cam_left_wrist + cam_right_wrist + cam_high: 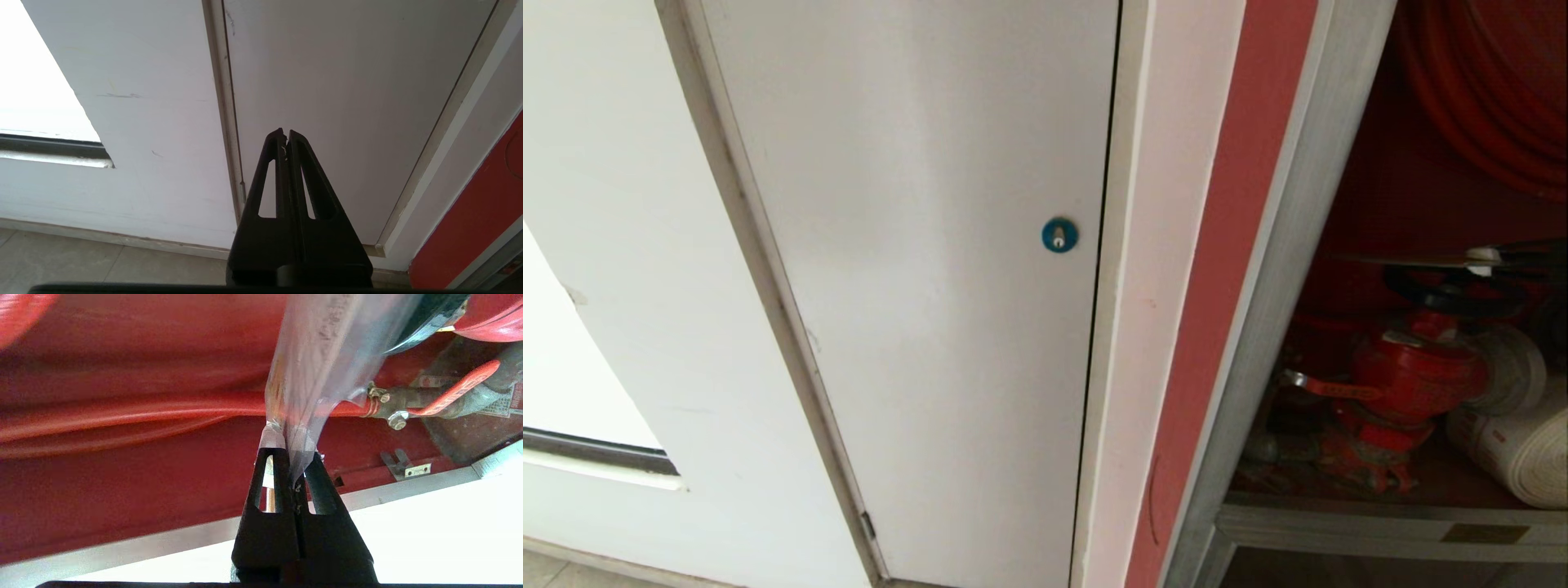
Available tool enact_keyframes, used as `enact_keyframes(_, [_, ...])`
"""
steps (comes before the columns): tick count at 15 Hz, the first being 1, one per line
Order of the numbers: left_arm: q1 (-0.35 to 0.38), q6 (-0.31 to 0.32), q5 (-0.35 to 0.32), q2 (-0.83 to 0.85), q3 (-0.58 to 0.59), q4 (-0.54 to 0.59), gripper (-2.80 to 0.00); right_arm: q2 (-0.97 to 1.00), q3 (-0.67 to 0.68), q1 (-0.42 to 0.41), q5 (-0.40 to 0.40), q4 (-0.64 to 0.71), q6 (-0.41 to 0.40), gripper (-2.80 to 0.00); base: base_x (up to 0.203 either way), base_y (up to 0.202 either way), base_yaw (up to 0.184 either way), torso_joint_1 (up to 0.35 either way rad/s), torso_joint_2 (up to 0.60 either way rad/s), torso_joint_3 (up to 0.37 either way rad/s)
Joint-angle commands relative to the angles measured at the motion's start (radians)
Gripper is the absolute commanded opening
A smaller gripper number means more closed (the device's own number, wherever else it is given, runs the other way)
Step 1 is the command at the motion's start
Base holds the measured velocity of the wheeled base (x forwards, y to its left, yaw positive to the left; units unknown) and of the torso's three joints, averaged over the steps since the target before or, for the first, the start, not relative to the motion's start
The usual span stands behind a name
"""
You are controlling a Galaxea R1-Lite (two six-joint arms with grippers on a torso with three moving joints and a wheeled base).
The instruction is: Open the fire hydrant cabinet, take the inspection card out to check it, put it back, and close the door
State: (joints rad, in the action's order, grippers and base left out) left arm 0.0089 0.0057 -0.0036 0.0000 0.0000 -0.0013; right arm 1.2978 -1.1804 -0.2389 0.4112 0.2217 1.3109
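The fire hydrant cabinet point(1278, 269) stands open at the right, showing its red interior, the red hose reel point(1494, 90) and the red valve point(1413, 371). My right gripper point(292, 451) is inside the cabinet, shut on one end of the inspection card point(322, 355), a thin pale translucent sheet. In the head view the card point(1421, 260) shows edge-on and roughly level just above the valve's black handwheel point(1454, 294), with the right gripper point(1490, 258) at its right end. The cabinet's door is out of view. My left gripper point(285, 132) hangs shut and empty before the white door.
A plain white door point(915, 245) with a blue round lock point(1059, 235) fills the left. A rolled white hose point(1523, 449) lies to the right of the valve. A red-handled brass tap point(453, 396) sits close to the card. The lower panel's frame point(1339, 523) bounds the opening below.
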Motion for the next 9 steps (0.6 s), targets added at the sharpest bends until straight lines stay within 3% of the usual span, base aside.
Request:
enact_keyframes(1, [0.000,0.000,-0.001,0.002,0.002,0.000,-2.80,0.014,0.001,0.003,0.003,0.001,0.007,-2.80,0.000,0.000,0.000,0.000,0.00,0.000])
enact_keyframes(2, [0.000,0.000,0.001,0.002,0.002,0.000,-2.80,0.014,0.001,0.007,0.003,-0.001,0.007,0.00,0.000,0.000,0.000,0.000,0.00,0.000])
enact_keyframes(9, [0.000,0.000,0.000,0.002,0.002,0.000,-2.80,0.058,0.013,0.042,0.016,0.002,0.010,0.00,0.000,0.000,0.000,0.000,0.00,0.000])
